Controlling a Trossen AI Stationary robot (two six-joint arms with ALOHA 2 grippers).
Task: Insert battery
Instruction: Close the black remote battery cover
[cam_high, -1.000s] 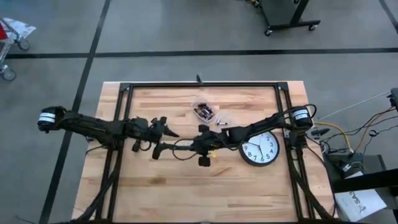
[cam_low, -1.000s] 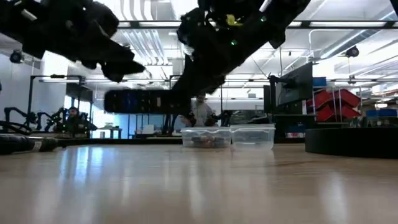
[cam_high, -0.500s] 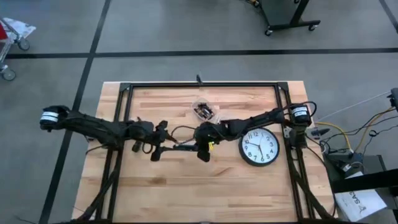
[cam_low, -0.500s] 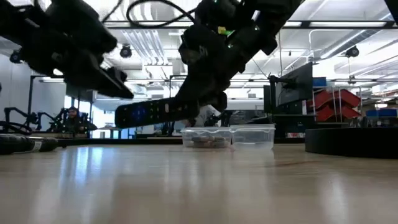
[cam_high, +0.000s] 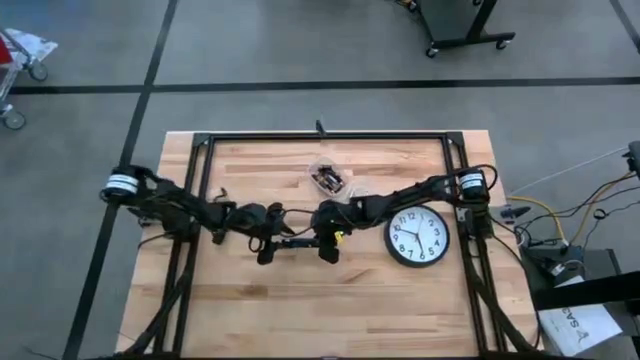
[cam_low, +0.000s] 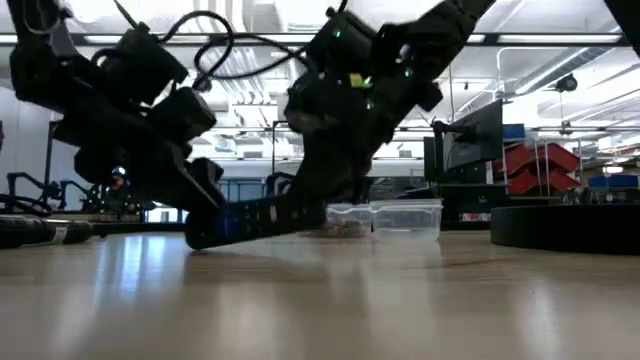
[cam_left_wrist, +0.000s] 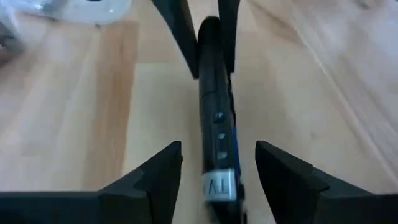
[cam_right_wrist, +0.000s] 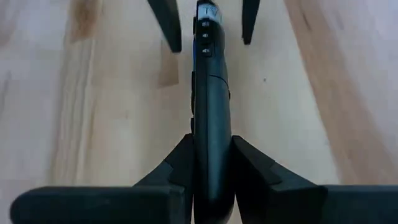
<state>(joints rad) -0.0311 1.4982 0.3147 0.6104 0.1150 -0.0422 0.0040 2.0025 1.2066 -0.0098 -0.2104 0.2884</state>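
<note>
Left gripper (cam_high: 268, 241): is spreading its fingers (cam_left_wrist: 149, 180) wide around the near end of the remote control (cam_high: 296, 240), not touching it — one finger on either side.
Remote control: is lying almost level just above the table (cam_high: 400, 300), bridging the two grippers at mid-table, its "TV" key end toward the left gripper.
Right gripper (cam_high: 322, 238): is clamping the far end of the remote control between its fingers (cam_right_wrist: 252, 171).
Battery tub (cam_high: 327, 177): is sitting well apart, toward the table's far edge; no battery is showing in either gripper.
Wall clock (cam_high: 417, 237): is lying flat beside the right arm.
Risk: the left gripper closing off-centre — this would likely twist the remote control out of the right grip.
</note>
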